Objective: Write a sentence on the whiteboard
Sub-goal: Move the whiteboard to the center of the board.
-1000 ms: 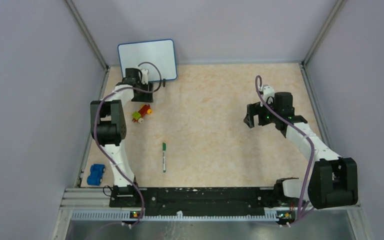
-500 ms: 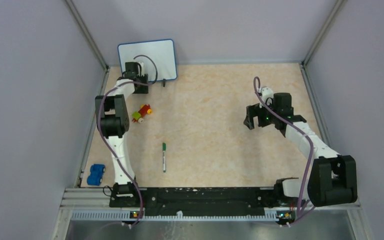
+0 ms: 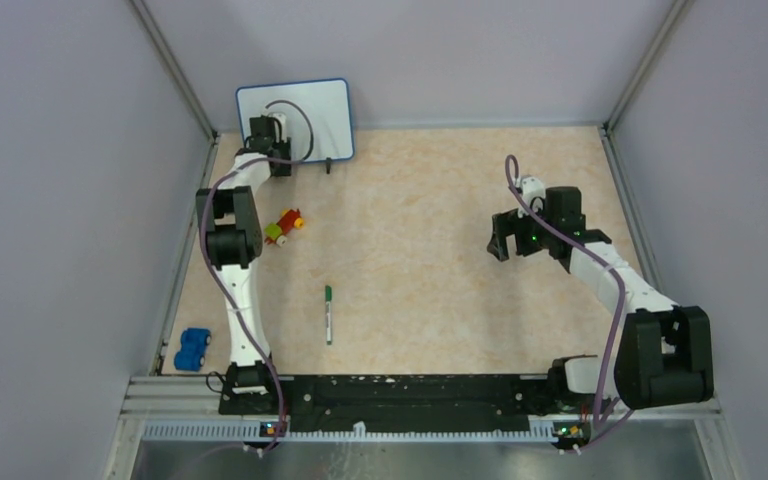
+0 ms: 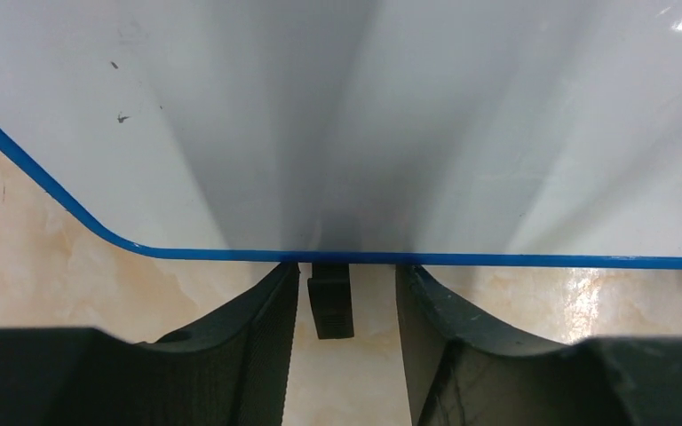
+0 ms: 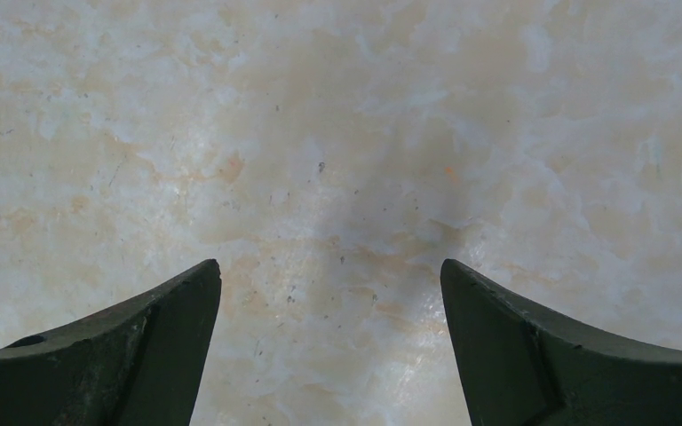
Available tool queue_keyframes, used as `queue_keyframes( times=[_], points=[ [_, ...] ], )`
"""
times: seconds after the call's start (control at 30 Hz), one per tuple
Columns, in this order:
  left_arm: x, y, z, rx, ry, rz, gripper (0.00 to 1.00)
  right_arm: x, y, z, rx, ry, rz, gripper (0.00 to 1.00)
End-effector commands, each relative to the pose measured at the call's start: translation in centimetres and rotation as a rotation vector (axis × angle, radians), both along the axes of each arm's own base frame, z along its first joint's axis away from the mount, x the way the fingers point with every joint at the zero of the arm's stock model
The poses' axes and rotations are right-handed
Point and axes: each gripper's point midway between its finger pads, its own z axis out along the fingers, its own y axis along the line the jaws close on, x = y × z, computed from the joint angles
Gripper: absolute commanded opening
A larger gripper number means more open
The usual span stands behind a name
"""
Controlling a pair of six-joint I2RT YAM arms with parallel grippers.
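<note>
The whiteboard [image 3: 312, 108], white with a thin blue rim, leans against the back wall at the far left. Its face [image 4: 426, 124] shows only white and a few dark specks; no sentence is written on it yet. My left gripper [image 3: 272, 160] is at the board's lower edge. In the left wrist view its jaws [image 4: 346, 271] stand partly open on either side of a black clip foot [image 4: 331, 303], tips up against the blue rim. My right gripper [image 3: 500, 240] hovers wide open over bare table [image 5: 330, 266] with nothing between its fingers.
A green-capped white marker [image 3: 328, 314] lies on the table in the middle front. A small red, yellow and green toy [image 3: 283, 226] sits near the left arm's elbow. A blue toy car [image 3: 192, 348] rests at the front left. Grey walls enclose the table.
My left gripper has moved further back to the whiteboard's lower edge, and its jaws have narrowed. The right arm has barely shifted.
</note>
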Motion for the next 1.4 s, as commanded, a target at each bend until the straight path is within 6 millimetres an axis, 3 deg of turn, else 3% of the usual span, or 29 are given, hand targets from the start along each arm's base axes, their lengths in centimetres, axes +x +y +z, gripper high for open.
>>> queue_keyframes(
  times=[0.0, 0.2, 0.53, 0.7, 1.0, 1.2, 1.37],
  points=[
    [2.0, 0.3, 1.8, 0.013, -0.074, -0.009, 0.46, 0.5, 0.4, 0.8, 0.005, -0.028, 0.029, 0.9],
    [1.7, -0.5, 2.0, -0.01, -0.072, -0.026, 0.27, 0.5, 0.4, 0.8, 0.007, -0.025, 0.029, 0.9],
    [-0.2, -3.8, 2.6, 0.007, -0.068, -0.109, 0.11, 0.3, 0.6, 1.2, 0.016, -0.021, 0.036, 0.9],
    [-1.1, -7.6, 2.8, 0.027, -0.051, -0.148, 0.0, 0.5, 0.5, 1.6, 0.017, -0.029, 0.023, 0.9],
    [-3.8, -15.3, 2.5, 0.027, -0.002, -0.218, 0.0, 0.4, 0.1, 2.5, 0.018, -0.053, -0.02, 0.88],
    [-6.8, -20.5, 1.8, 0.02, 0.061, -0.276, 0.0, -0.2, -0.6, 3.3, -0.002, -0.086, -0.05, 0.87],
    [-11.1, -24.5, 0.7, -0.013, 0.163, -0.293, 0.01, -0.9, -0.8, 4.0, -0.004, -0.098, -0.054, 0.87]
  ],
)
